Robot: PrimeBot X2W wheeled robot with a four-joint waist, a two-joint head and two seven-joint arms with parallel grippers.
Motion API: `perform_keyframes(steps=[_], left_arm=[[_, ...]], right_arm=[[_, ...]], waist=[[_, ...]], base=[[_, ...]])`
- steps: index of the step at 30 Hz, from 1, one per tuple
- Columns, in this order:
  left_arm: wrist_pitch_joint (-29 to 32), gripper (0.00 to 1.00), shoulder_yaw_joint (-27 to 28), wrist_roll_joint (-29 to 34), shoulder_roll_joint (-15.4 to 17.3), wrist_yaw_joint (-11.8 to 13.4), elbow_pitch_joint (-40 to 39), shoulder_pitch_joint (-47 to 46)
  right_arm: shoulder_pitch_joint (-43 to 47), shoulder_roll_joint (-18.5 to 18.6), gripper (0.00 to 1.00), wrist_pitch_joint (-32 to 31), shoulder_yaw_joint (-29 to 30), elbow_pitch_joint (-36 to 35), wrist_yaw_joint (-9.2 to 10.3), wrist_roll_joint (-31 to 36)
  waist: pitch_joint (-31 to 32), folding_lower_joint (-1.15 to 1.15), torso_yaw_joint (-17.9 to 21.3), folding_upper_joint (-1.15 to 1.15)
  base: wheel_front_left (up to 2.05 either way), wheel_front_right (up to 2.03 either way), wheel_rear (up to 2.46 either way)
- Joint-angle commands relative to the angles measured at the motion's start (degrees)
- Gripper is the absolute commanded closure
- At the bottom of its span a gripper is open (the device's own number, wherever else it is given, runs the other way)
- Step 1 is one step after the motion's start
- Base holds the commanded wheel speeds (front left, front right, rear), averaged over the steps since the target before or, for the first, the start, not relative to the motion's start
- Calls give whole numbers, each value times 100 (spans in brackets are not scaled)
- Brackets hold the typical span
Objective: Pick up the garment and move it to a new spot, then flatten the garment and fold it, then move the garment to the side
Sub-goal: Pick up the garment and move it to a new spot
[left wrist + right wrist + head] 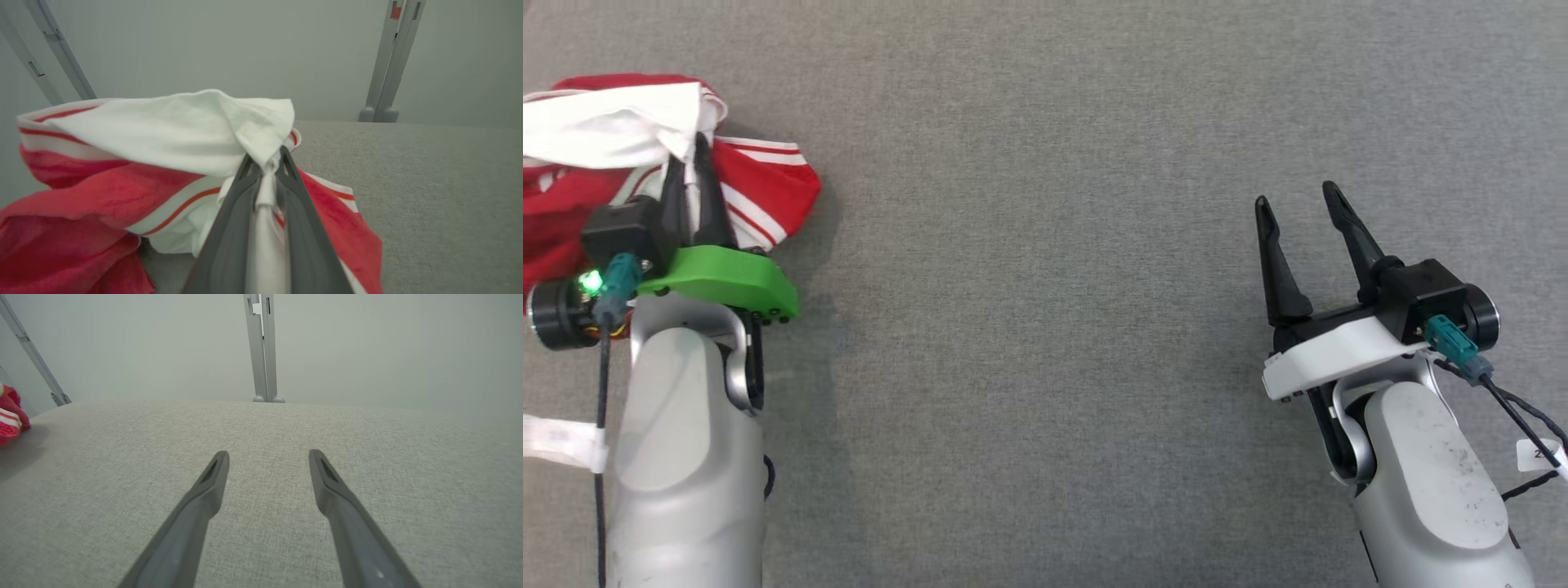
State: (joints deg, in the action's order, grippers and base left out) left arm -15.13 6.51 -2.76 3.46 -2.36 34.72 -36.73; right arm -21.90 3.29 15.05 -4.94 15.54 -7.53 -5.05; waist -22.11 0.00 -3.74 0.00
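- The garment (605,126) lies bunched at about ten o'clock in the head view, at the far left of the grey surface (1045,245). It is red cloth with white bands and a white panel heaped on top, partly cut off by the picture's edge.
- The left gripper (689,151) reaches up from seven o'clock under its green cover (727,278), with its fingers buried in the garment's right side.
- In the left wrist view the left gripper (265,157) is clenched on a gathered fold of white cloth (a thin twist of it runs down between the two fingers). The garment (102,183) spreads from nine o'clock across to five o'clock.
- A grey upright (392,61) stands at one o'clock in that view, at the surface's far edge.
- The right gripper (1297,194) sits at four o'clock in the head view, well apart from the garment, released and grasping nothing.
- In its own wrist view the right gripper (268,453) is spread over bare surface, and a corner of the garment (10,414) shows at nine o'clock.
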Motion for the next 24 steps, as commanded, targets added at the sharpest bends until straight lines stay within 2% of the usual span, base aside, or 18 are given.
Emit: perform_keyframes(steps=[1, 6, 10, 17, 24], left_arm=[[2, 100, -128, 67, -12, -39, -4, 76], [2, 100, -655, -17, -45, -170, 96, 79], [2, 100, -1375, -384, -53, -209, 135, 118], [2, 100, -2825, -1100, -43, -27, 7, 129], [2, 100, -4153, -1639, -38, 140, -36, -43]], right_arm=[[96, -11, 0, 17, 18, 24, 8, -42], [176, -29, 0, 17, 33, 72, 8, -96], [205, -34, 0, 17, -29, 99, 8, -271], [260, -35, 0, 17, -122, 112, 8, -464], [283, -35, 0, 17, -184, 119, 8, -571]], waist=[[200, 0, 294, 0], [316, 0, 681, 0], [395, 0, 994, 0], [484, 0, 1462, 0], [485, 0, 1716, 0]], base=[[0, 0, 0], [0, 0, 0], [0, 0, 0], [0, 0, 0], [0, 0, 0]])
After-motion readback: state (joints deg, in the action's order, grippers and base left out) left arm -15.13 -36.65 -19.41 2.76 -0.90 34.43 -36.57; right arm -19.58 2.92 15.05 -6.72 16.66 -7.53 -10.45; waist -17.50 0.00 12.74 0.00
